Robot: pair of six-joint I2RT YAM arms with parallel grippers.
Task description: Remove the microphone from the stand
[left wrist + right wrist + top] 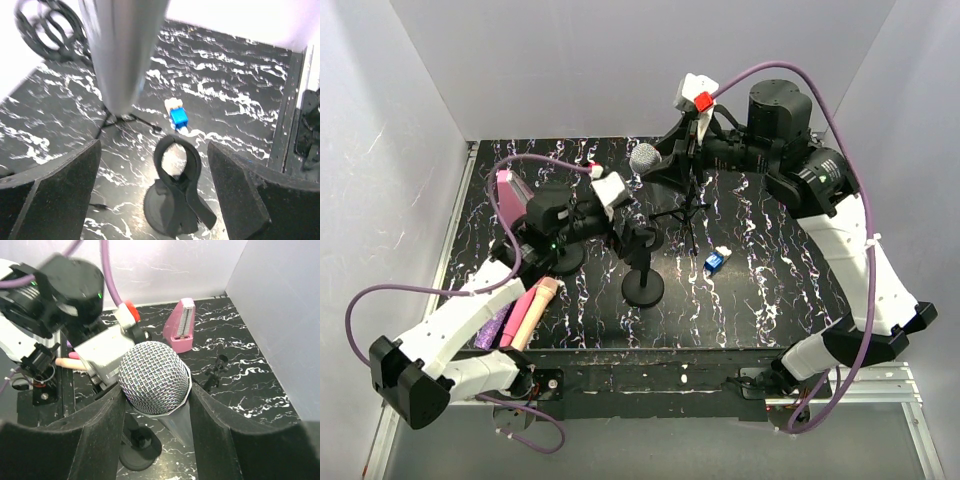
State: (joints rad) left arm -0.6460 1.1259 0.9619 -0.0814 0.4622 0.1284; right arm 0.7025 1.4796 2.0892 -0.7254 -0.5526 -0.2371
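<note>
The microphone point(645, 158), with a silver mesh head and grey body, is off the stand and held in the air by my right gripper point(670, 165). In the right wrist view the fingers point(100, 430) press both sides of it just below the head point(152, 372). The black stand point(643, 285) sits on its round base below, its clip point(177, 160) empty. My left gripper point(154, 147) is open, one finger on each side of the clip without touching it. The microphone's body point(125, 50) hangs above the clip in the left wrist view.
A pink metronome point(510, 195) stands at the back left. A small black tripod point(685, 212) stands behind the stand, a blue and white block point(715, 262) to its right. Pink and purple items point(530, 310) lie at the front left.
</note>
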